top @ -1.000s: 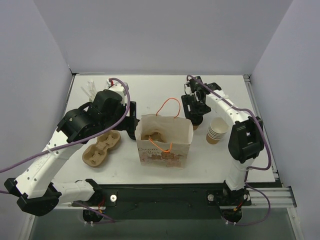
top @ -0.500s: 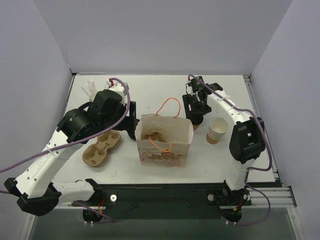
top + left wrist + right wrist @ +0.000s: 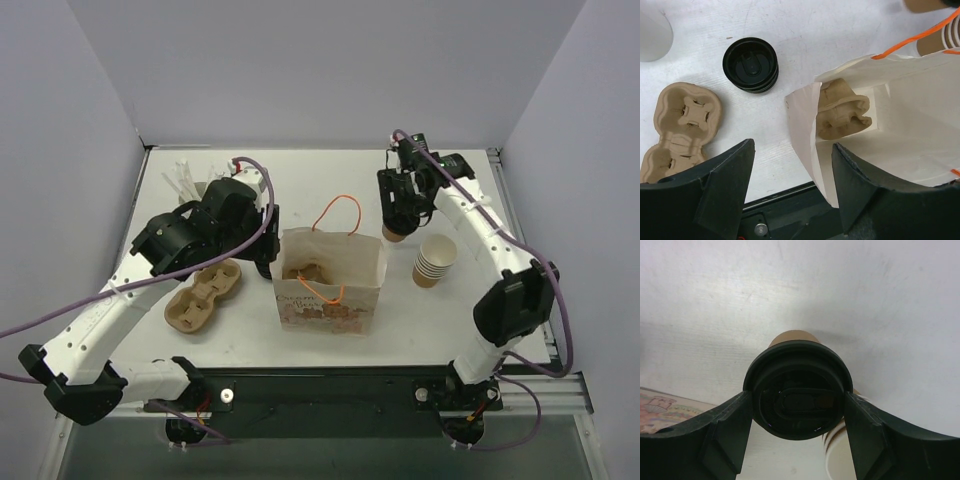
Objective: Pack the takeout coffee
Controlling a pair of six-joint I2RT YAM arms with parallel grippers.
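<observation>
Right gripper (image 3: 797, 405) is clamped round the takeout coffee (image 3: 394, 233) just behind the paper bag's (image 3: 325, 300) right corner, I'd guess to drop it in, with the left gripper (image 3: 792, 145) hanging wide open over the bag's left edge.

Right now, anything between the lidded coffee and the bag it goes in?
Nothing visible stands between the takeout coffee, held in the right gripper, and the open paper bag. Only the orange handle arches above the bag's far rim.
</observation>
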